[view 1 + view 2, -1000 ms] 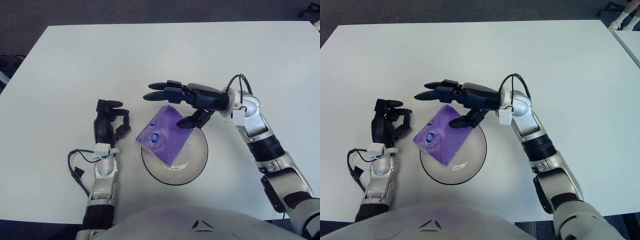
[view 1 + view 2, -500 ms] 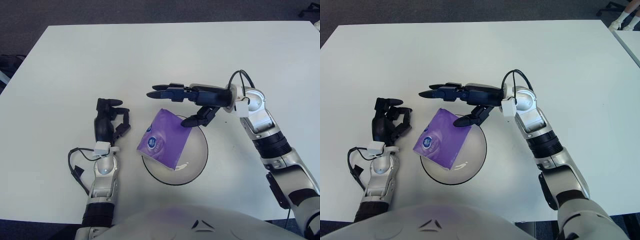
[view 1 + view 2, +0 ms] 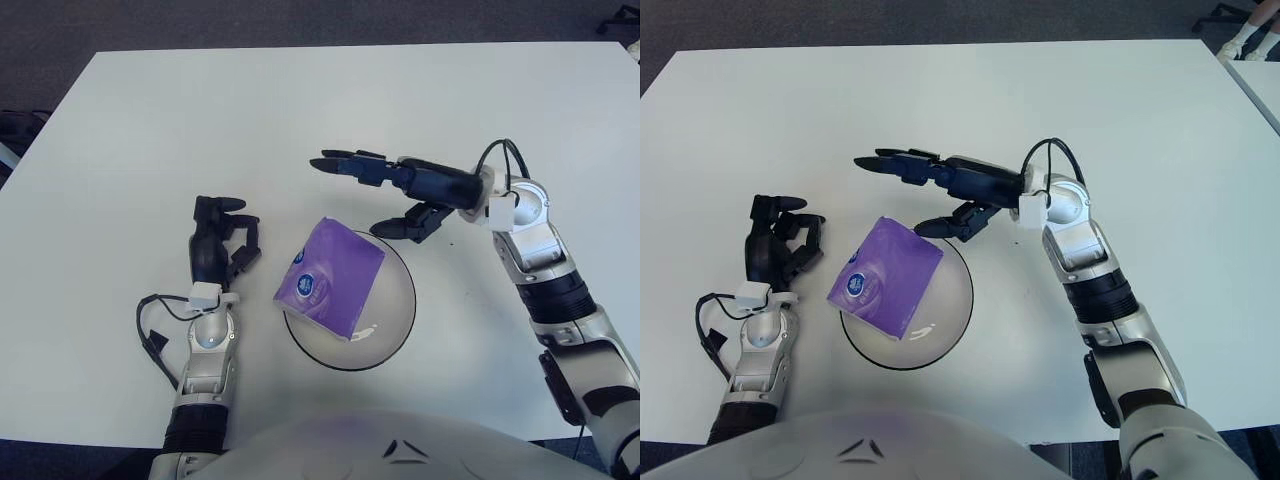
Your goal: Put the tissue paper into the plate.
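Left eye view: purple tissue pack (image 3: 334, 279), one, lying tilted in the clear plate (image 3: 395, 310), its left edge overhanging the plate's rim toward the left hand; much of the plate's left half hidden under the pack. Right hand (image 3: 390, 190), above the counter (image 3: 150, 130) just beyond the plate's far rim, fingers (image 3: 345, 163) spread and extended, holding nothing, apart from the pack. Left hand (image 3: 218, 243), left of the plate, upright, fingers loosely curled around nothing. Black cable (image 3: 155, 330) looped beside the left forearm; its lower end running back to the forearm. Right eye view: same arrangement; blue round label (image 3: 854, 286) with white print on the pack, text too small to read. Dark floor (image 3: 940, 20) beyond the counter's far edge; white object at top right corner, cut off, not identifiable.
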